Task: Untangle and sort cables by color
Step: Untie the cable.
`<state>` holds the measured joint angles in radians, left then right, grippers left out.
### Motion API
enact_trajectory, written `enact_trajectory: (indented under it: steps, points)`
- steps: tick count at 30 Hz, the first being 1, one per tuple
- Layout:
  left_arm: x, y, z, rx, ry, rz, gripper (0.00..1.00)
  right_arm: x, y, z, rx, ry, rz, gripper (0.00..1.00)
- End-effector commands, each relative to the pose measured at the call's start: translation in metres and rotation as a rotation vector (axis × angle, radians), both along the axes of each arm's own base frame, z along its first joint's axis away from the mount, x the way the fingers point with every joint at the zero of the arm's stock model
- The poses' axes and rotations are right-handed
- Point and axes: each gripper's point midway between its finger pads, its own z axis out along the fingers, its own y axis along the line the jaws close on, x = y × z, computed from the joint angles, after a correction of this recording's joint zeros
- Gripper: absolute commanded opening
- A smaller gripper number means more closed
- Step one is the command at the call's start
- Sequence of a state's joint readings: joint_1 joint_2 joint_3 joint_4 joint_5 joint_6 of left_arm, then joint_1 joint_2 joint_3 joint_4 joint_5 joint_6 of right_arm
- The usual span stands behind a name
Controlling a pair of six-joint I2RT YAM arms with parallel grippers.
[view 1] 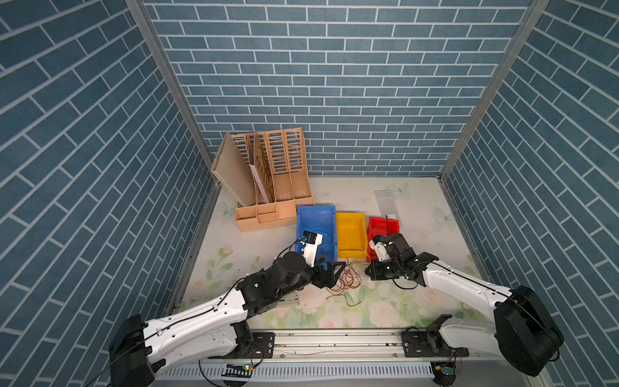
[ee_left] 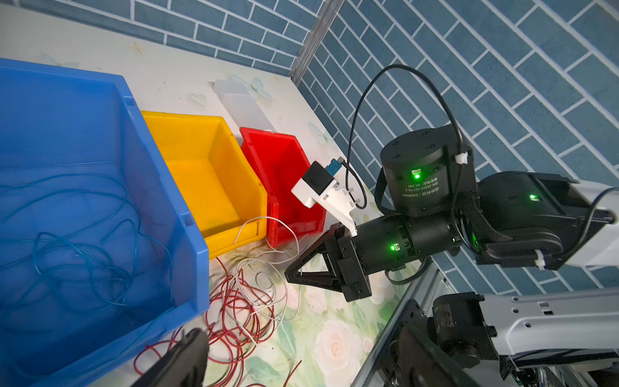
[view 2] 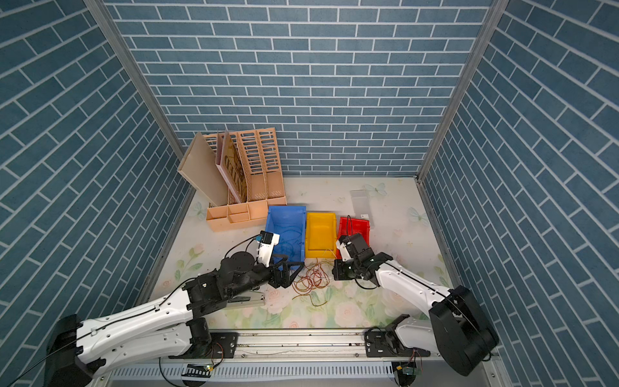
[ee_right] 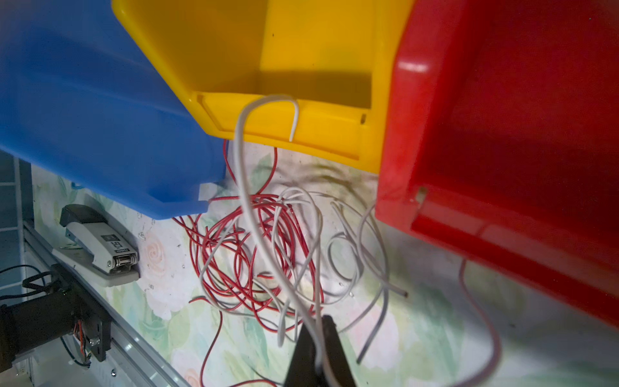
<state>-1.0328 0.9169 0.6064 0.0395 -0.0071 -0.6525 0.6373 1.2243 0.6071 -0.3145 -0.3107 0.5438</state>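
blue cables [ee_left: 83, 254]: coiled inside the blue bin [ee_left: 187, 241]
red and white tangle [ee_right: 254, 248]: loose on the table [ee_right: 428, 301], just in front of the yellow bin [ee_right: 318, 134] and red bin [ee_right: 469, 134]
white cable [ee_right: 241, 167]: arching in the air at the yellow bin's front lip, lower run pinched by the right gripper [ee_right: 318, 335], jaws pressed together on it
left gripper [view 2: 294, 266]: beside the tangle, jaws spread, nothing between them
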Motion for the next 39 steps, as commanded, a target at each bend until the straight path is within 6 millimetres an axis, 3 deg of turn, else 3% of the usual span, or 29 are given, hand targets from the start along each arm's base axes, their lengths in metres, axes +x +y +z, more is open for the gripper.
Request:
enact_trajectory:
  steps: [1,12,22,29,33,39]
  points:
    - [0.000,0.002,0.005,0.016,-0.039,-0.002,0.93,-0.003,-0.003,0.026,-0.014,-0.048,-0.001,0.00]
    - [0.008,-0.026,0.036,-0.012,-0.152,-0.066,0.93,-0.007,0.002,0.156,0.140,-0.206,-0.007,0.00]
    - [0.013,-0.067,0.060,-0.031,-0.244,-0.162,0.93,-0.004,0.009,0.241,0.260,-0.330,0.006,0.00]
    - [0.011,-0.083,0.052,-0.017,-0.264,-0.204,0.93,0.000,0.017,0.300,0.357,-0.418,0.022,0.00]
    - [0.015,-0.090,0.050,-0.006,-0.294,-0.209,0.93,0.001,0.024,0.319,0.394,-0.433,0.042,0.00]
    - [0.016,-0.097,0.038,0.009,-0.269,-0.220,0.92,0.013,0.024,0.324,0.369,-0.472,0.019,0.00]
